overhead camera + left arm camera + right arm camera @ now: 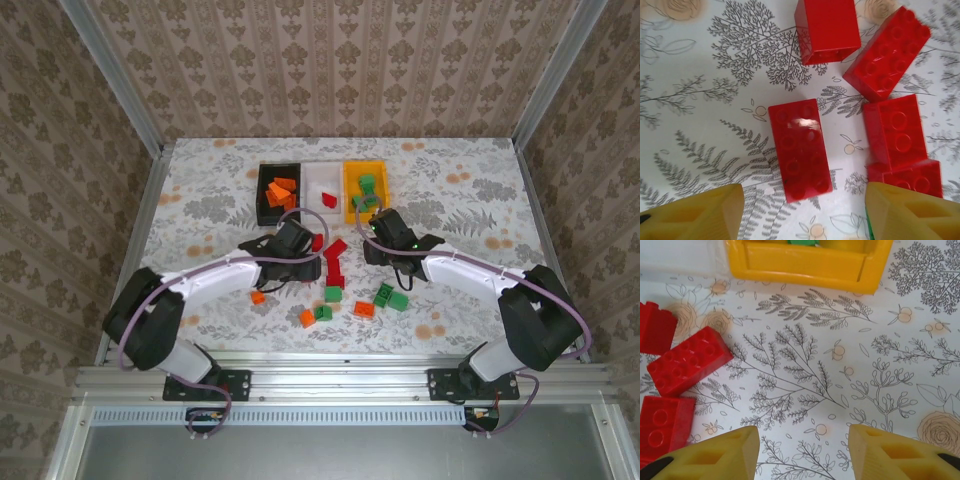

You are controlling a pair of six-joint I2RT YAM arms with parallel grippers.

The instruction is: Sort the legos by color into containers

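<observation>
In the middle of the counter point(200, 180), your left fingers point(705, 212) are wide apart, one on each side of a red brick point(800, 150). Nothing is held yet. Your right fingers point(720, 455) are apart too. They are over bare counter just below the yellow bin point(805, 262), and they hold nothing.

Watch out here. The red bricks lie close together. The finger at the lower right of the left wrist view sits right by two other red ones. If it comes down there, it could push them or pinch two at once. The two arms are also near each other, so they could bump. The white bin point(315, 180) stands tight between the black bin point(262, 200) and the yellow one, so a sloppy drop could land in the wrong bin.

Now count. There are three bins. Five red bricks lie loose, and one more red is in the white bin. Four green bricks point(383, 293) and three orange bricks point(258, 297) lie loose toward the bottom of the top view. The black bin has a pile of orange and the yellow bin some green. I cannot count those.
</observation>
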